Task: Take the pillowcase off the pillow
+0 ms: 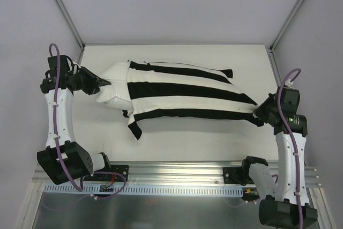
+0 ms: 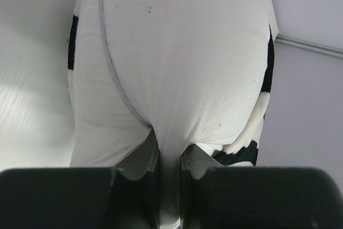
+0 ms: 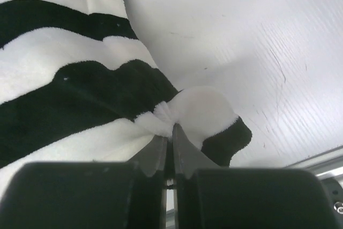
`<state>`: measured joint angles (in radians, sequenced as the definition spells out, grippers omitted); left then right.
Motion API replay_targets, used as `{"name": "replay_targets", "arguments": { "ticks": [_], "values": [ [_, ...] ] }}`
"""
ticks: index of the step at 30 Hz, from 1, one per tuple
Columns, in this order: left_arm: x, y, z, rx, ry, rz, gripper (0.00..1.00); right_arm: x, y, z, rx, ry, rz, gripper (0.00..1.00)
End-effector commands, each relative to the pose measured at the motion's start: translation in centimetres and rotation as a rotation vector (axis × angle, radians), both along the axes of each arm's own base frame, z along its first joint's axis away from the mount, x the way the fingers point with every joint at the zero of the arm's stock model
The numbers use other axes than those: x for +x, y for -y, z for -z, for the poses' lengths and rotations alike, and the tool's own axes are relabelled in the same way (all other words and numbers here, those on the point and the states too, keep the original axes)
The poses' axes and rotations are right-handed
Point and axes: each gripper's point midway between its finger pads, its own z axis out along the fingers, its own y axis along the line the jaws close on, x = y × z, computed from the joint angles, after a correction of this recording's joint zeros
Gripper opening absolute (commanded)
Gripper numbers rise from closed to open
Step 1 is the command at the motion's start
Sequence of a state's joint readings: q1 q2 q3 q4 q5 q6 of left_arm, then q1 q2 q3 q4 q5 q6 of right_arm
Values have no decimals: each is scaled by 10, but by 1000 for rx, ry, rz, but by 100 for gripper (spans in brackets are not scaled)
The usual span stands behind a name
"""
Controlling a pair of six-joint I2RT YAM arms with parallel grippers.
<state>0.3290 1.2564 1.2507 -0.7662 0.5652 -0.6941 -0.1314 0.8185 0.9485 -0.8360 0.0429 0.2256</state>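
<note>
The pillowcase [image 1: 182, 92], broadly striped in black and white, is held up above the table between my grippers and covers most of the pillow. The pillow's plain white end [image 1: 112, 88] sticks out of it on the left. My left gripper [image 1: 102, 83] is shut on that white end; in the left wrist view a fold of the pillow [image 2: 182, 52] is pinched between the fingers at the gripper [image 2: 169, 151], with a striped edge of the pillowcase [image 2: 251, 149] beside it. My right gripper [image 1: 261, 112] is shut on the pillowcase's right corner, and the fuzzy striped cloth [image 3: 69, 95] bunches at the gripper [image 3: 171, 132].
The white table [image 1: 187, 138] is bounded by pale walls with metal posts [image 1: 63, 9] at the back corners. An aluminium rail [image 1: 177, 172] runs along the near edge by the arm bases. Bare tabletop [image 3: 241, 36] lies right of the pillowcase.
</note>
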Motion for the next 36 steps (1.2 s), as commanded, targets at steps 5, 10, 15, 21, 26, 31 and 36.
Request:
{"name": "replay_targets", "arguments": {
  "ticks": [5,10,15,21,26,31,36],
  "values": [
    [21,-68,-67,139,250,-221,0,-42,75,-39,-186,19,357,1],
    [6,-90,-66,135,247,-301,0,-56,87,-60,-191,96,462,1],
    [-7,-75,-47,70,217,-286,0,-60,58,-16,-75,88,372,1],
    [-26,-51,5,46,113,-255,0,-62,34,21,11,84,291,49],
    [-32,-48,32,27,47,-247,0,-33,23,-17,72,192,199,72],
    [-29,-41,31,23,62,-183,91,4,6,-34,132,168,94,74],
    [-30,-34,2,150,161,-115,99,42,-39,-37,11,69,-90,83]
  ]
}}
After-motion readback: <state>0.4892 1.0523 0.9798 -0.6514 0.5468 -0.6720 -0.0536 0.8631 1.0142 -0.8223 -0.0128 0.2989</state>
